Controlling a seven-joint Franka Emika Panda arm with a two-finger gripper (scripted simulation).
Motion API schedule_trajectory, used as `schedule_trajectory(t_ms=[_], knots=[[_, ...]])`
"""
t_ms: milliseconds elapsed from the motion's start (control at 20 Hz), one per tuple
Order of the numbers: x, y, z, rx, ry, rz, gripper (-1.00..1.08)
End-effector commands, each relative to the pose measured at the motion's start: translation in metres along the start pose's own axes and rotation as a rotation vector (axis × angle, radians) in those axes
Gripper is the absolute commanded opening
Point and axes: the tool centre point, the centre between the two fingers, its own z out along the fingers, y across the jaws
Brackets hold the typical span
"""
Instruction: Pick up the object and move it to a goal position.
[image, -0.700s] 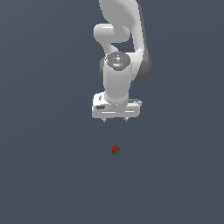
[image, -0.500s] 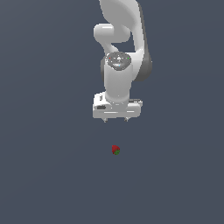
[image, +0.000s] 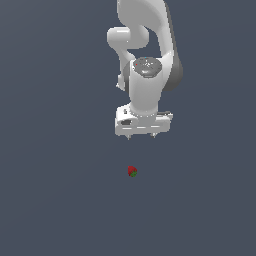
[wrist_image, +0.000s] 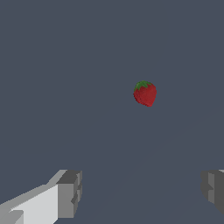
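The white hand (image: 142, 136) points down with its two fingers spread wide and nothing between them. In the wrist view the grey finger pads (wrist_image: 70, 192) sit far apart at either side of the picture, with only bare dark surface in the gap.

The strawberry (image: 132, 172) lies on the dark grey desk (image: 55, 190), apart from the hand and touching neither finger. In the exterior view it sits below the fingertips and a little toward the exterior view's left of the midpoint between them. The wrist view shows it (wrist_image: 145, 93) out ahead of the fingers, not between them: a small red berry with a green leafy cap at one end, lying alone on the surface.

The white arm (image: 147, 55) rises above the hand, with a round grey joint cap just over the wrist.
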Motion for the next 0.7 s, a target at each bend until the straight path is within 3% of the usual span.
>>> schedule_trajectory(t_ms=[0,650], knots=[[0.001,0.002,0.001,-0.001,-0.001,0.004,1.00],[0.038,0.016,0.035,-0.006,-0.003,0.068,1.00]])
